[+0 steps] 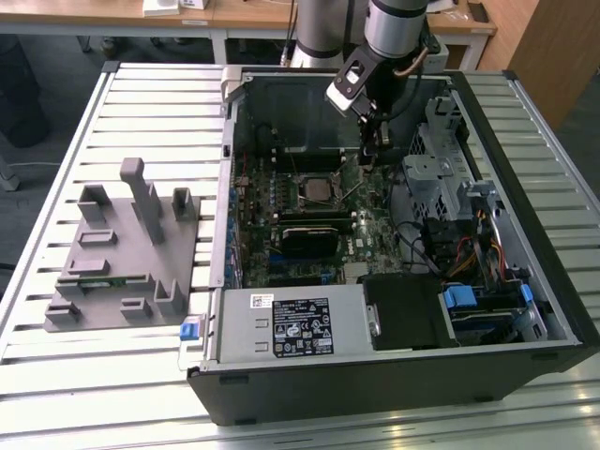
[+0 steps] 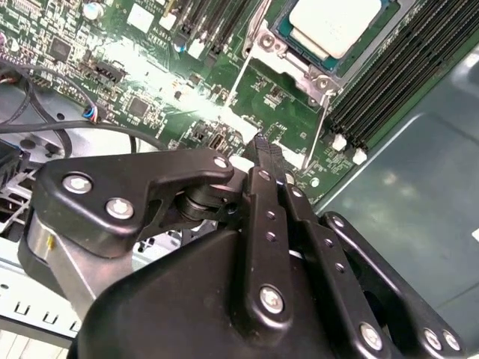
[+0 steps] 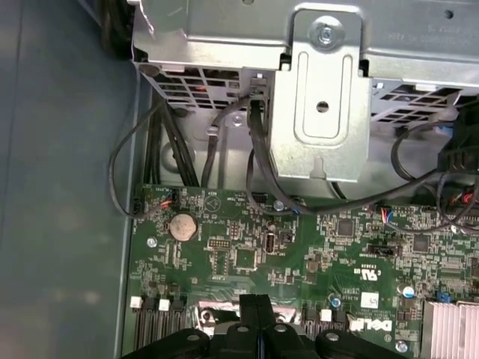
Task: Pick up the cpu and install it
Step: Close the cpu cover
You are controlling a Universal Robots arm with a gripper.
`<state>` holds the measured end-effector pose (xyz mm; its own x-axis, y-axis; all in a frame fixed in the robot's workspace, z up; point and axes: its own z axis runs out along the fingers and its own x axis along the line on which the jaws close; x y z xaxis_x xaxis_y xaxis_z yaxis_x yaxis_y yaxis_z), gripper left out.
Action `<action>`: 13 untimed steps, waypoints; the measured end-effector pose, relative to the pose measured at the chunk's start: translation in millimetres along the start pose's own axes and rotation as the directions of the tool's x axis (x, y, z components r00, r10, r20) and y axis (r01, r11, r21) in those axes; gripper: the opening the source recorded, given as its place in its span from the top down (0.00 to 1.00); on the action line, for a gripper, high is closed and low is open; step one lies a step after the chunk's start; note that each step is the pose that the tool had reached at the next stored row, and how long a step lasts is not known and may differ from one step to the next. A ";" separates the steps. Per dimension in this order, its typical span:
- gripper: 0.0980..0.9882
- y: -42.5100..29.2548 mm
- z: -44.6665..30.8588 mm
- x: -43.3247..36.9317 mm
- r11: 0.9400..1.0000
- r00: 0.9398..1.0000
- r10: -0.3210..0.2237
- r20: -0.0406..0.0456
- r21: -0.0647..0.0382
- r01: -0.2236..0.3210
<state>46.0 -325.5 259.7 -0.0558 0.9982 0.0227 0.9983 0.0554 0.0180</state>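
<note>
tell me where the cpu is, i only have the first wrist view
observer: In the second wrist view the cpu lies in its socket.
operator: where's the gripper relative to it
observer: In the exterior view the gripper is inside the case, just to the exterior view's right of the cpu.
operator: what's by its tip
observer: In the second wrist view a thin metal rod at the socket's edge lies close to it.

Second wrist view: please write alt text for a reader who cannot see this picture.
The black gripper, its fingers shut together, hangs over the green motherboard. Beyond its tips the cpu, with a pale silver top, lies in its socket.
</note>
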 end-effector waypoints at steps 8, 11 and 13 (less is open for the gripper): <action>0.99 9.0 1.9 4.7 1.000 1.000 0.000 0.005 0.000 0.000; 0.99 12.9 2.3 5.9 1.000 1.000 0.000 0.007 0.000 0.000; 0.99 15.0 2.9 6.9 1.000 1.000 0.000 0.008 0.000 0.000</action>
<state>60.7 -317.8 257.2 -0.0559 0.9983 0.0148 0.9983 0.0556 0.0176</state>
